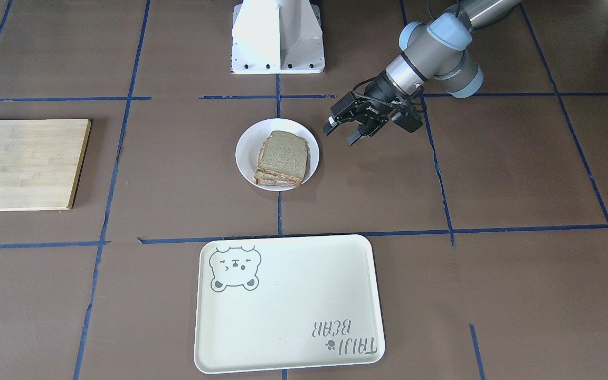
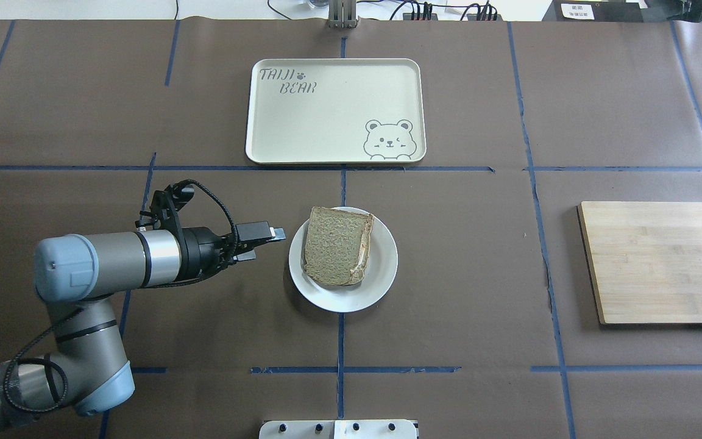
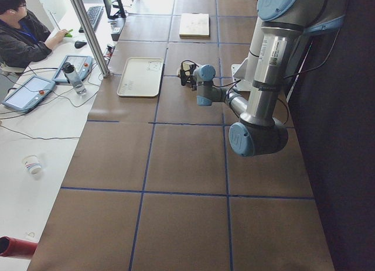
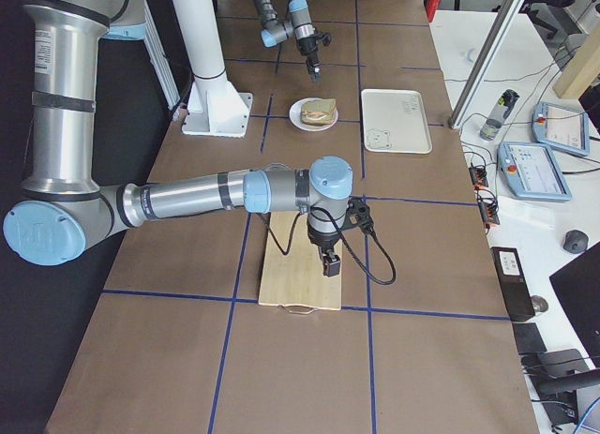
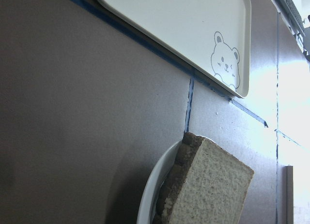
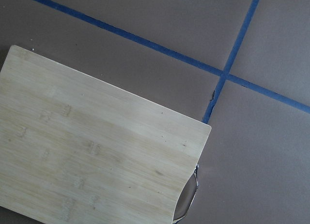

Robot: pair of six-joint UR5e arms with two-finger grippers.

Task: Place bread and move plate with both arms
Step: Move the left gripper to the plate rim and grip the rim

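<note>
The bread (image 1: 283, 154) lies on top of another slice on the small white plate (image 1: 246, 153) at the table's middle. It also shows in the overhead view (image 2: 334, 244) and in the left wrist view (image 5: 213, 190). The plate's rim shows there too (image 2: 381, 268) (image 5: 152, 195). My left gripper (image 1: 342, 134) (image 2: 262, 244) hovers just beside the plate's edge on my left, open and empty. My right gripper (image 4: 330, 262) shows only in the exterior right view, above the wooden board; it is open.
A cream tray (image 2: 326, 122) (image 1: 288, 306) with a bear drawing lies beyond the plate. A bamboo cutting board (image 2: 662, 262) (image 1: 19, 163) (image 6: 87, 146) lies on my right. The white pedestal base (image 1: 277, 37) stands at my edge of the table.
</note>
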